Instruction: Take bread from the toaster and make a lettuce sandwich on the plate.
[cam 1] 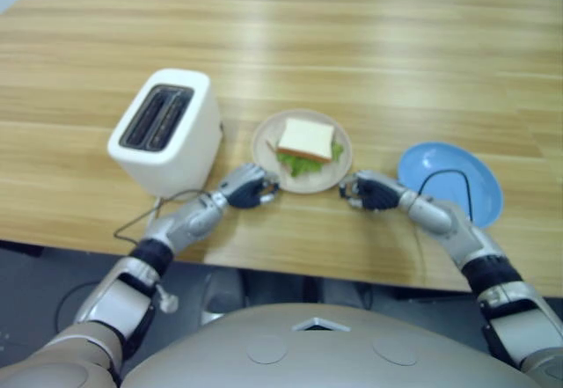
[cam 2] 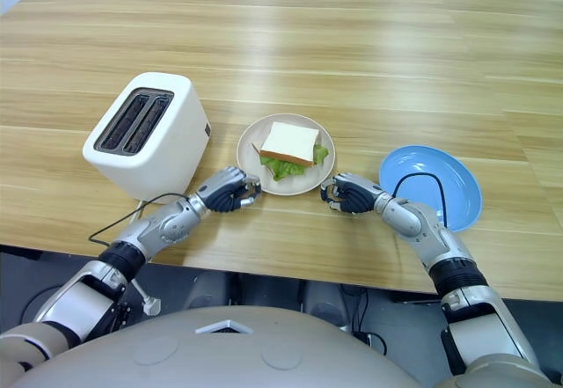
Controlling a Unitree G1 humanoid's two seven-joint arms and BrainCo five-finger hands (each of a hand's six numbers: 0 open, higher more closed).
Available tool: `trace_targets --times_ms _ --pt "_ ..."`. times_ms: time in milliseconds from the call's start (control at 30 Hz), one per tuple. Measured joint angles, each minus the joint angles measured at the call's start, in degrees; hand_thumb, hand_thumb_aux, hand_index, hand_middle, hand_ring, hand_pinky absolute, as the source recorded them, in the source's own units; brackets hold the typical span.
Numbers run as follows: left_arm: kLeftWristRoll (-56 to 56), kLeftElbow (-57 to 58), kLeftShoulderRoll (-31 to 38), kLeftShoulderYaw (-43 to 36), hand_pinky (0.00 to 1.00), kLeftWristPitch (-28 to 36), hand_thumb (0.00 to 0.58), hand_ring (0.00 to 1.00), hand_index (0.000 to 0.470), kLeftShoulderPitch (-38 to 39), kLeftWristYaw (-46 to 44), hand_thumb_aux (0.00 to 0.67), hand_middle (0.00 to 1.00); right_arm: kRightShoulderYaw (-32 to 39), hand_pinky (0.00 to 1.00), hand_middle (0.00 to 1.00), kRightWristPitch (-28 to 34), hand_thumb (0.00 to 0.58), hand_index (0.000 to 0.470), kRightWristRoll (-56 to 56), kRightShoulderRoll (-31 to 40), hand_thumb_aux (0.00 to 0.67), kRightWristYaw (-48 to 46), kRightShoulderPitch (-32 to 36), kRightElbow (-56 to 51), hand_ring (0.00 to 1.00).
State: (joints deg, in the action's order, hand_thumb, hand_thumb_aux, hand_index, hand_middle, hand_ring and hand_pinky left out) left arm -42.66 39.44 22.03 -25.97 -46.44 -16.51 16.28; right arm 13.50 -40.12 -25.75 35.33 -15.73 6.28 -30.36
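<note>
Blue dish (cam 2: 457, 190) right of sandwich plate (cam 2: 248, 159)

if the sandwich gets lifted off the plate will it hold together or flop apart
Probably soft: the sandwich is thin sliced bread, so a firm grip likely squashes it. The lettuce sticks out at the near edge and may slip out if tilted. It looks light, so a push could slide it across the plate.

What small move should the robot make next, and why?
Probably draw both hands back from the plate: the sandwich looks finished, lettuce showing under the top slice, the toaster slots look empty, and the left hand and right hand rest curled beside its rim.
</note>
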Motion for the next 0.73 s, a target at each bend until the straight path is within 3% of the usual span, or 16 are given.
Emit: trace_targets --times_ms 33,67,300,500,733 --pt "0.1 -0.6 0.6 0.2 0.00 -0.3 0.498 0.00 0.287 0.1 0.3 0.418 0.00 -0.3 0.77 0.77 -0.7 0.124 0.052 1.0 0.2 0.076 0.0 -0.9 0.7 0.77" --pt "0.7 -3.1 1.9 1.0 0.00 -1.1 0.000 0.00 0.000 1.2 0.5 0.000 0.00 -0.8 0.00 0.00 -1.9 0.000 0.000 4.0 1.0 0.000 -0.8 -2.9 3.2 0.00" --pt "15.7 -24.1 6.9 10.1 0.00 -3.9 0.000 0.00 0.000 10.1 -3.4 0.000 0.00 -9.9 0.00 0.00 -5.1 0.000 0.000 26.7 4.8 0.000 -4.8 -10.5 21.6 0.00" --pt "34.5 -47.8 7.7 20.5 0.00 0.7 0.000 0.00 0.000 13.8 -8.2 0.000 0.00 -18.3 0.00 0.00 -5.5 0.000 0.000 50.1 2.8 0.000 -5.9 -12.1 40.1 0.00" --pt "39.4 -53.6 2.3 25.4 0.00 3.7 0.000 0.00 0.000 13.6 -10.4 0.000 0.00 -20.3 0.00 0.00 -4.3 0.000 0.000 56.0 -3.9 0.000 -8.0 -10.6 44.1 0.00"
